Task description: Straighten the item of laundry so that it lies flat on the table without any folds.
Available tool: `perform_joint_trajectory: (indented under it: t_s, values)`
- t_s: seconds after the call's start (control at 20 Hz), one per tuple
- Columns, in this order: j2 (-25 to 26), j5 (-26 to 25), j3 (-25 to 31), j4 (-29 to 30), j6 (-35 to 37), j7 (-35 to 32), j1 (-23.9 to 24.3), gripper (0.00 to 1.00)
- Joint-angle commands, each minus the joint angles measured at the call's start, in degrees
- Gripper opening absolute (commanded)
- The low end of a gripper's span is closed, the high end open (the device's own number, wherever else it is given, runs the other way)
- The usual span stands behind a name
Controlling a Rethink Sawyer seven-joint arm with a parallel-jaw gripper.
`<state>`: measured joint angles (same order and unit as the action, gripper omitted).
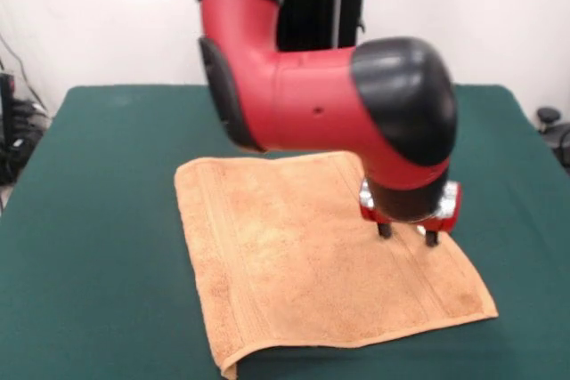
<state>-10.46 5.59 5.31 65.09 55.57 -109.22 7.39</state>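
Observation:
The orange-tan towel (pixel 303 264) lies spread out on the dark green table (pixel 89 220), turned only slightly. Its near corner (pixel 230 367) curls up a little at the picture's bottom edge. Woven band stripes run along its left and right sides. The red and black arm comes down from above and hides part of the towel's far edge. My gripper (pixel 408 236) hangs over the towel's right side, with its two dark fingertips (pixel 385 230) apart and at or just above the cloth. It is open and holds nothing.
The robot's black pedestal (pixel 312 6) stands at the table's far side. Dark cables and gear (pixel 13 131) sit off the table's left edge, and a black object (pixel 552 126) off its right edge.

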Motion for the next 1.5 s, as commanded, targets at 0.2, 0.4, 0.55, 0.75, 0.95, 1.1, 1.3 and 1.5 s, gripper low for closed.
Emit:
perform_joint_trajectory:
  t_s: [0.2, 0.4, 0.55, 0.75, 0.95, 1.1, 1.3, 1.5]
  values:
    - [18.95, -4.32, 4.04, 7.50, -25.84, -8.11, -3.03, 1.00]
    - [19.32, -2.81, 5.63, 8.50, -25.95, -7.52, -1.50, 1.00]
    - [20.44, 0.25, 8.88, 10.44, -26.93, -6.44, 1.45, 1.00]
    - [22.50, 5.44, 13.31, 13.24, -28.40, -6.11, 5.08, 1.00]
    - [23.53, 8.20, 15.98, 15.64, -32.47, -7.12, 6.75, 1.00]
    - [23.87, 9.03, 16.97, 16.85, -36.27, -8.02, 7.19, 1.00]
    - [24.53, 9.97, 18.50, 18.19, -39.72, -8.62, 8.17, 1.00]
    - [23.69, 9.76, 17.59, 18.52, -42.04, -11.68, 6.66, 1.00]
